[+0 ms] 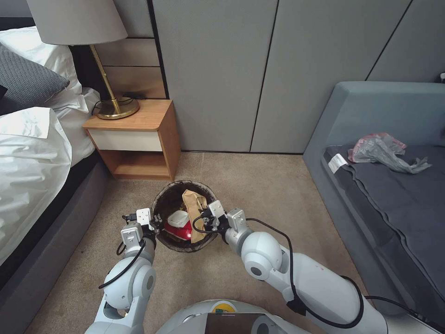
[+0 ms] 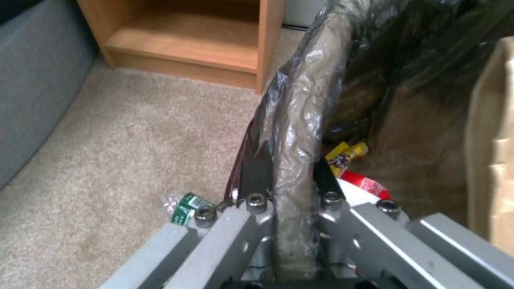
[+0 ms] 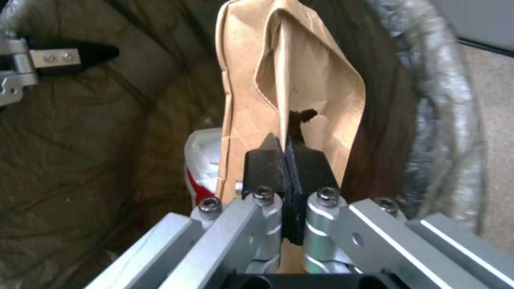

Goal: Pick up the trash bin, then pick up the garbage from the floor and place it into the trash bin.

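We note the bin (image 1: 185, 218) on carpet by the nightstand (image 1: 139, 139). L gripper (image 2: 289, 176) clenched on bin rim. R gripper (image 3: 286, 156) pinches paper bag (image 3: 289, 72) inside bin. Bottle (image 2: 184, 204) on floor just beside bin.

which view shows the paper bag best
The right wrist view: the tan paper bag is close up, pinched by the right claw. The head view shows it small inside the trash bin; the left wrist view catches its edge.
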Available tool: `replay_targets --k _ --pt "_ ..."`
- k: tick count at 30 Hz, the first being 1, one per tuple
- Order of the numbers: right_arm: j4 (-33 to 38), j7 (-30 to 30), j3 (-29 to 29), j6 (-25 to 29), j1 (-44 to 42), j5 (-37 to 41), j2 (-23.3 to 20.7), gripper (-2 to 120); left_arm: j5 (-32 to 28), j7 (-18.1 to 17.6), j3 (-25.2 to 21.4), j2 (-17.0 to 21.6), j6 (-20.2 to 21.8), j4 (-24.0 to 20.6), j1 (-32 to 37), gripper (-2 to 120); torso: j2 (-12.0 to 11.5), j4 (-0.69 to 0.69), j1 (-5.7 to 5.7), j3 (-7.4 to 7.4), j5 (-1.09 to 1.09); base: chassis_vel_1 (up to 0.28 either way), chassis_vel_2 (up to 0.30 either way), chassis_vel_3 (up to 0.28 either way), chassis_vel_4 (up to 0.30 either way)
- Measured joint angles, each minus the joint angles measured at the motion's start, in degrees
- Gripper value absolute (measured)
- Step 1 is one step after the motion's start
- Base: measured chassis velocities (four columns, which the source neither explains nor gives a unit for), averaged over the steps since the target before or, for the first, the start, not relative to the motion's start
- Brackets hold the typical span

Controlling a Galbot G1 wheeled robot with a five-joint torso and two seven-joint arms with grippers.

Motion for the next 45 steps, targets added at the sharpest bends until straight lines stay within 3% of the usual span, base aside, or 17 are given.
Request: replay_targets --k 6,11,16,24,28,30,37,41,42,43,45 --pt "-0.5 -0.1 -0.9 -0.1 0.2 -0.4 0.4 3 0.0 0.0 0.0 0.0 0.0 0.0 0.0 0 0.0 0.0 0.0 0.0 0.0 0.0 0.0 0.0 0.0" --pt "-2.2 -0.3 -2.6 -0.1 1.4 -1.0 1.6 25 0.0 0.0 0.0 0.0 0.0 0.0 0.0 0 0.0 0.01 0.0 0.0 0.0 0.0 0.0 0.0 0.0" --pt "-3.5 -0.3 -3.4 -0.1 2.3 -1.6 2.7 39 0.0 0.0 0.0 0.0 0.0 0.0 0.0 0 0.0 0.01 0.0 0.0 0.0 0.0 0.0 0.0 0.0" --pt "-4.1 -0.3 -3.8 -0.5 3.7 -1.6 3.7 74 0.0 0.0 0.0 0.0 0.0 0.0 0.0 0 0.0 0.01 0.0 0.0 0.0 0.0 0.0 0.0 0.0" --pt "-3.8 -0.3 -3.7 -0.5 3.7 -1.6 3.7 82 0.0 0.0 0.0 0.0 0.0 0.0 0.0 0 0.0 0.0 0.0 0.0 0.0 0.0 0.0 0.0 0.0" --pt "-3.1 -0.3 -3.5 -0.6 3.6 -1.7 3.9 93 0.0 0.0 0.0 0.0 0.0 0.0 0.0 0 0.0 0.01 0.0 0.0 0.0 0.0 0.0 0.0 0.0" --pt "1.0 0.6 -3.3 -2.2 2.6 -2.8 3.6 100 0.0 0.0 0.0 0.0 0.0 0.0 0.0 0 0.0 0.01 0.0 0.0 0.01 0.0 0.0 0.0 0.0" --pt "6.1 -3.6 1.9 0.4 -0.7 -12.2 2.1 100 0.0 0.0 0.0 0.0 0.0 0.0 0.0 0 0.0 0.01 0.0 0.0 0.01 0.0 0.0 0.0 0.0" --pt "7.2 -6.0 4.3 3.2 -2.1 -17.2 1.7 100 0.0 0.0 0.0 0.0 0.0 0.0 0.0 0 0.0 0.0 0.0 0.0 0.0 0.0 0.0 0.0 0.0" --pt "8.8 -9.7 8.7 9.4 -5.9 -27.0 2.0 100 0.0 0.0 0.0 0.0 0.0 0.0 0.0 0 0.0 0.01 0.0 0.0 0.01 0.0 0.0 0.0 0.0" --pt "9.9 -11.7 13.7 14.3 -10.3 -34.1 3.5 100 0.0 0.0 0.0 0.0 0.0 0.0 0.0 0 0.0 0.0 0.0 0.0 0.02 0.0 0.0 0.0 0.0"
